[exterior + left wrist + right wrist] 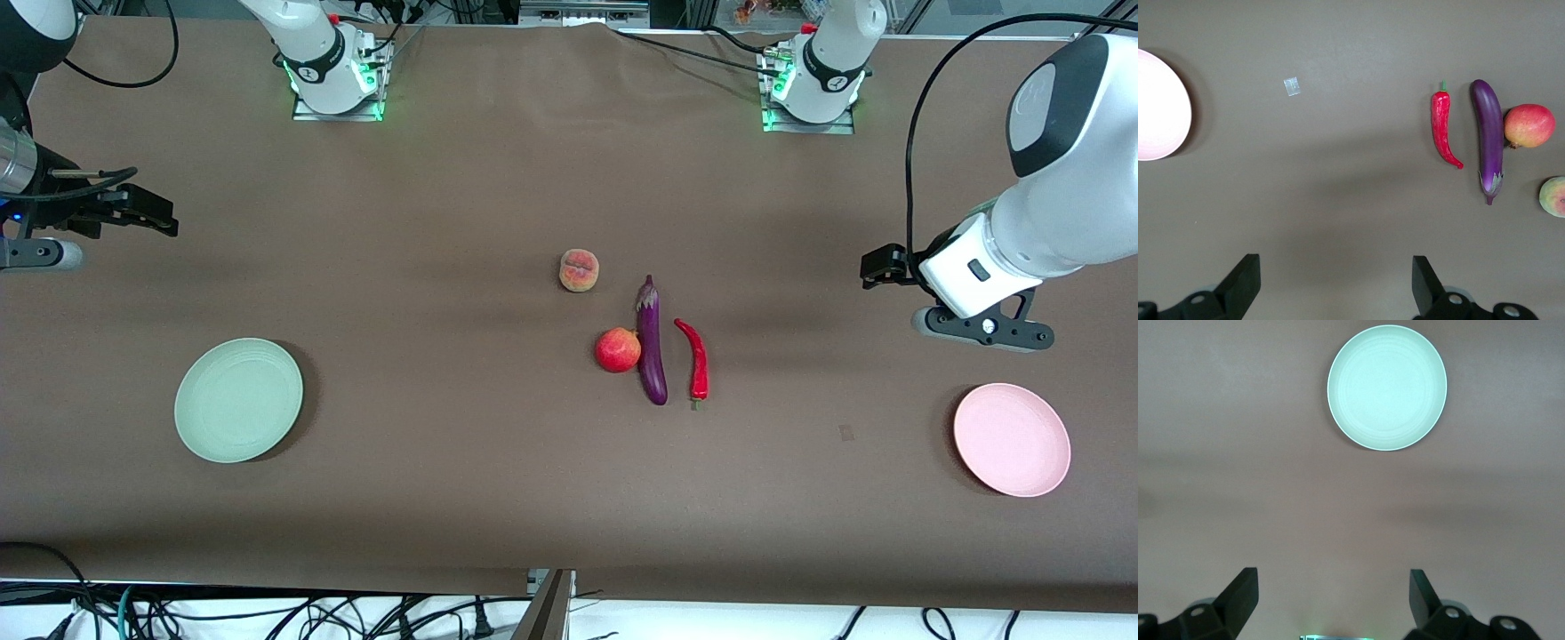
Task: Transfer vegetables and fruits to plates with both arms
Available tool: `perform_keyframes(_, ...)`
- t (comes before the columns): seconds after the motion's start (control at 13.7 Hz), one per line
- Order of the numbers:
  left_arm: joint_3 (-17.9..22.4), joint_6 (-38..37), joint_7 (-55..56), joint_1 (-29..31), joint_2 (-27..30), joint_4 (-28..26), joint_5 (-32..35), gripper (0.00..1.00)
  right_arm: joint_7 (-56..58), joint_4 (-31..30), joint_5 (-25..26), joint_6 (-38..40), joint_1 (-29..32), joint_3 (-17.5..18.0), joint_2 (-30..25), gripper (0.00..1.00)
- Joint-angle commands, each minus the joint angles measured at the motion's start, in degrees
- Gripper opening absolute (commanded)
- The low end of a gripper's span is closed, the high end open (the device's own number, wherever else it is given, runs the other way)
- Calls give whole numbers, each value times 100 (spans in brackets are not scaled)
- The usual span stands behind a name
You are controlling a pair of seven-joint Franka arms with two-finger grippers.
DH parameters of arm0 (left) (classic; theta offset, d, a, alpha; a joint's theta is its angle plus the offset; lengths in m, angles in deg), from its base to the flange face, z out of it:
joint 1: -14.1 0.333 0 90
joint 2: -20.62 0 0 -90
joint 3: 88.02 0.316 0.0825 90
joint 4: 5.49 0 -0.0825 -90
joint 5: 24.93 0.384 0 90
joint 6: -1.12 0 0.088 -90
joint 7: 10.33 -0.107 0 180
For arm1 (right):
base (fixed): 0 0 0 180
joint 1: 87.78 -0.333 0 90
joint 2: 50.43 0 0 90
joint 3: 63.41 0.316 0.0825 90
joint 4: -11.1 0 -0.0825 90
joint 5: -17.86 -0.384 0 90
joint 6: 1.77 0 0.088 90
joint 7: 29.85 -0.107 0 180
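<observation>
The purple eggplant lies mid-table with the red chili pepper beside it and the round red fruit touching its other side. The peach sits a little farther from the front camera. The pale green plate is toward the right arm's end and the pink plate toward the left arm's end; both are empty. My left gripper is open and empty, up over bare table near the pink plate. My right gripper is open and empty, up over bare table near the green plate.
The left wrist view shows its open gripper, the chili, eggplant, red fruit, peach and pink plate. The right wrist view shows its open gripper and the green plate. A small tape patch lies beside the pink plate.
</observation>
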Motion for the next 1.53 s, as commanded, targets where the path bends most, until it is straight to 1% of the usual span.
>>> perform_keyframes(0.0, -29, -53, -60, -72, 30, -50, 8, 100, 75, 129, -103, 20, 40, -8, 56, 100)
perform_keyframes(0.15, -29, -62, -33, -108, -58, -50, 8, 100, 75, 129, -103, -6, 57, -17, 91, 100)
perform_keyframes(0.58, -2, -18, -25, 6, 30, -59, 26, 100, 75, 129, -103, -51, 31, -8, 91, 100)
perform_keyframes(0.66, -2, -9, -16, 15, 108, -154, 26, 100, 84, 121, -103, -59, 22, -8, 91, 100)
perform_keyframes(0.73, -2, 104, -16, 33, 300, -425, 26, 100, 75, 121, -103, -59, 14, -8, 91, 100)
perform_keyframes(0.88, -20, 490, -77, 304, 810, -1101, 8, 100, 66, 112, -94, -68, -22, 9, 134, 100)
perform_keyframes(0.95, -29, 605, -95, 366, 1004, -1313, 8, 100, 58, 112, -85, -68, -39, 27, 257, 100)
perform_keyframes(1.02, -29, 624, -95, 367, 1110, -1350, 8, 100, 66, 112, -94, -68, -65, 27, 319, 100)
perform_keyframes(1.24, -29, 624, -104, 367, 1085, -1368, 8, 100, 5, 129, -129, -86, -162, 36, 433, 100)
perform_keyframes(1.39, -72, 633, -16, 210, 831, -1290, -18, 100, -47, 418, -470, -86, -267, 36, 801, 100)
perform_keyframes(1.46, -73, 737, 45, 113, 664, -1246, -253, 100, -196, 541, -550, -86, -468, 36, 1003, 100)
